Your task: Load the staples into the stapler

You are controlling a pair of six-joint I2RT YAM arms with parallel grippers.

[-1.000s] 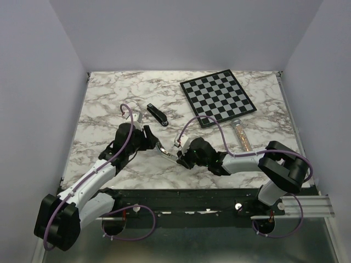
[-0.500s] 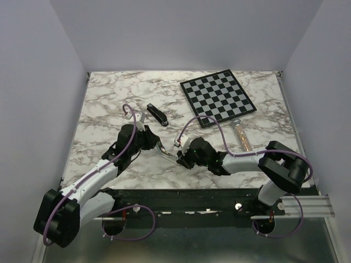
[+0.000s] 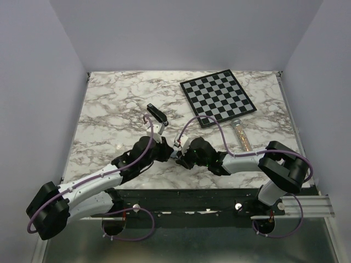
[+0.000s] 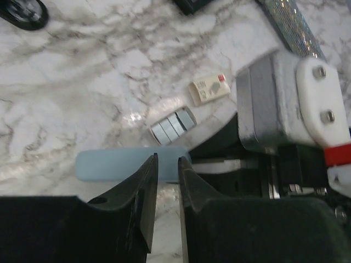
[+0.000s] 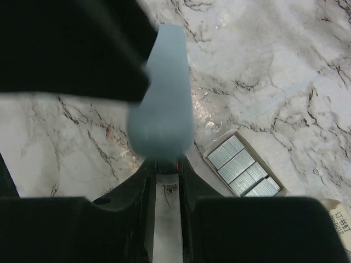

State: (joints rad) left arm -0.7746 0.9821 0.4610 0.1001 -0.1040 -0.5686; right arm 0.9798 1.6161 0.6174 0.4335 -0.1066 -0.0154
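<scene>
1. Marble tabletop [image 3: 109,109] is carrying the staples [image 5: 244,167], which are lying in an open cream tray [image 5: 207,156]
2. Right fingers [image 5: 137,192] are pinching a pale blue bar [image 5: 162,93] beside that tray
3. Stapler [image 3: 157,115] is lying apart, farther back

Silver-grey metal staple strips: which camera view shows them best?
Right wrist: the silver-grey metal staple strips lie close and sharp in a cream tray. Left wrist shows them smaller. In the top external view they are too small to find.

Wht arms [image 3: 88,186], blk joints [image 3: 54,212], purple cables [image 3: 203,118]
</scene>
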